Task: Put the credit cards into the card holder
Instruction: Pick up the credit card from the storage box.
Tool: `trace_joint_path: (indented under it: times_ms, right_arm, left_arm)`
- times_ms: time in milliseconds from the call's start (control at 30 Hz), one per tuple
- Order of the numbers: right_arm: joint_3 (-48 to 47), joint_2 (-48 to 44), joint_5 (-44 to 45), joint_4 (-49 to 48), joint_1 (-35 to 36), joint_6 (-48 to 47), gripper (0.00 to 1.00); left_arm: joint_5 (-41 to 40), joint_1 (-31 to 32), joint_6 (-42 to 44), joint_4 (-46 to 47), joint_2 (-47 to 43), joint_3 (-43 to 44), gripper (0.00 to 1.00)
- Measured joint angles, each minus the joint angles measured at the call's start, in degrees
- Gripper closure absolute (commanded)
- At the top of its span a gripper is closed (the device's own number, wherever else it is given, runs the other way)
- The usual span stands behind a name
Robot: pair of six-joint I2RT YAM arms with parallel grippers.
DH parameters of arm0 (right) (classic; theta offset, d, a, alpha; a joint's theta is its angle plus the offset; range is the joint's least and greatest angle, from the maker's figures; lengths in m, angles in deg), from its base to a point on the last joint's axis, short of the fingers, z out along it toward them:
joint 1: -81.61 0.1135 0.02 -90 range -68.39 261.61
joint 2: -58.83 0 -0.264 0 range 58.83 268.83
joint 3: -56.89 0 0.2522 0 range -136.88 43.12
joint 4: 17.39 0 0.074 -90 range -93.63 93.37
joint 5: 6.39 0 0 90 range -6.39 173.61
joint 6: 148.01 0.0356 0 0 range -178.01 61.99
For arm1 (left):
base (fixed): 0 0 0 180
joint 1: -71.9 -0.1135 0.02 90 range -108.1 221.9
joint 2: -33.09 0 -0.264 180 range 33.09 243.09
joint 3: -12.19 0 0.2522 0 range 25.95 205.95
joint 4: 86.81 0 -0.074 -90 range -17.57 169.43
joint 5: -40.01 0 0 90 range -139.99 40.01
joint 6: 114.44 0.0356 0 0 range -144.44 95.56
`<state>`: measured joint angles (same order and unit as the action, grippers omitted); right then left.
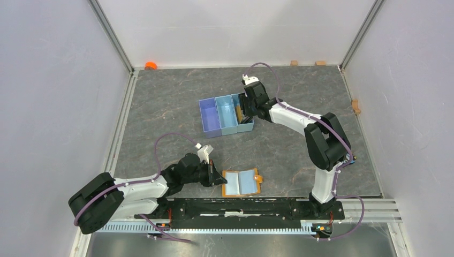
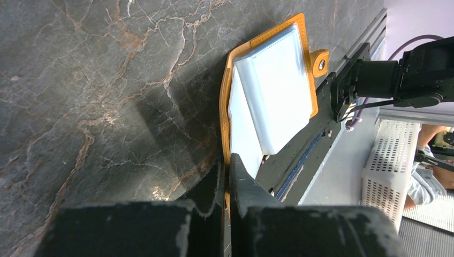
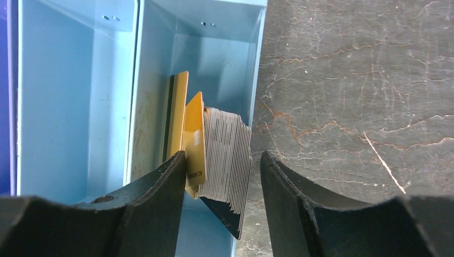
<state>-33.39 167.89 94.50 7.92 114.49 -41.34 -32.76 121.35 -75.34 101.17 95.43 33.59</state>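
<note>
My left pincer (image 2: 227,179) is clamping the open orange-tan bifold card holder (image 2: 278,91); my right pincer (image 3: 224,158) is standing open around upright gold-and-grey credit cards (image 3: 230,139) in a blue plastic tray (image 3: 75,80).

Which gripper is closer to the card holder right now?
Left. The left gripper pinches an edge of the card holder; the right gripper is far off at the blue tray, open around the credit cards.

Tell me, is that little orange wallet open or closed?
Open: the card holder lies spread on the table, pale inner panels facing up.
</note>
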Motion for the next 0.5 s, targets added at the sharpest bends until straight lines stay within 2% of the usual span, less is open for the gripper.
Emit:
trace_joint_path:
  times_ms: [333, 500]
  right_arm:
    - [0.0, -1.4, 1.6, 0.6, 0.0, -0.1, 0.43]
    - [-0.1, -1.6, 1.9, 0.6, 0.0, -0.2, 0.48]
  left_arm:
    - [1.0, 0.0, 0.0, 0.3, 0.0, 0.0, 0.98]
    - [1.0, 0.0, 0.0, 0.4, 0.0, 0.0, 0.98]
